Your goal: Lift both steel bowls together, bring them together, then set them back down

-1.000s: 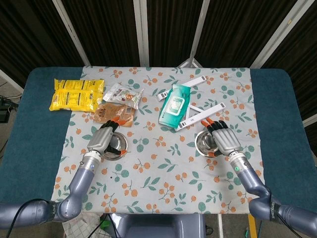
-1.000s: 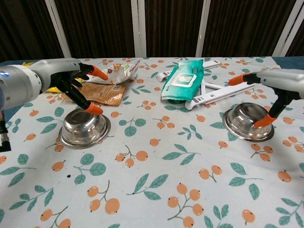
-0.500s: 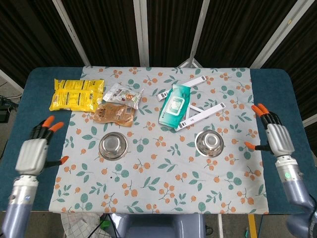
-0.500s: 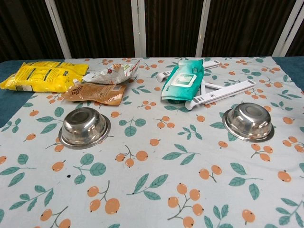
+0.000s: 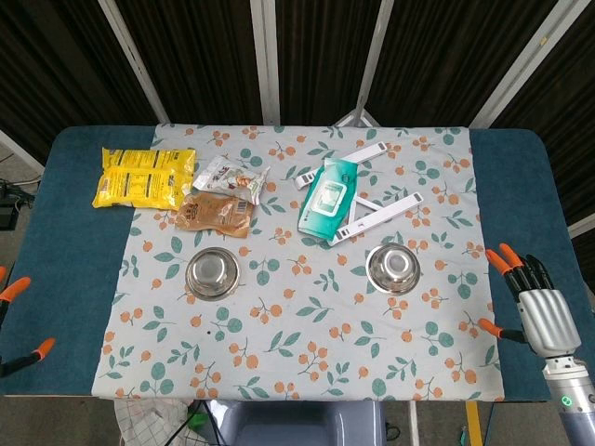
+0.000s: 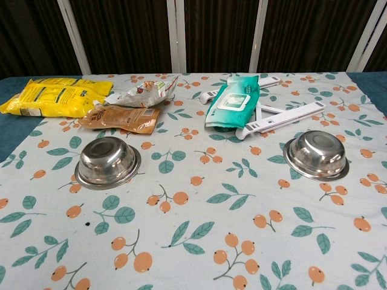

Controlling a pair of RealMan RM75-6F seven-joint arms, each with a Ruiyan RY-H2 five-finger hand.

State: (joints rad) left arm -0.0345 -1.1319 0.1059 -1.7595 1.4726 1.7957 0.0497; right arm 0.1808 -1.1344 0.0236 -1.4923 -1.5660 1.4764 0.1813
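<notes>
Our right hand point(image 5: 544, 308) hangs at the near right edge of the table point(image 5: 65, 232), fingers spread apart and holding nothing, over the blue surface just off the floral cloth point(image 5: 307, 334). Of our left hand point(image 5: 17, 321) we see only orange fingertips at the near left border of the head view, well apart from each other; it is open.

On the cloth, farther in, the left steel bowl point(image 6: 107, 162) and the right steel bowl point(image 6: 317, 154) both sit upside down, well apart from each other and from our hands.

Beyond the left bowl lie a brown pouch point(image 6: 119, 118), a crumpled white packet point(image 6: 145, 93) and a yellow bag point(image 6: 55, 96). Beyond the right bowl, a green wipes pack point(image 6: 233, 100) rests on a white folding stand point(image 6: 278, 116).
</notes>
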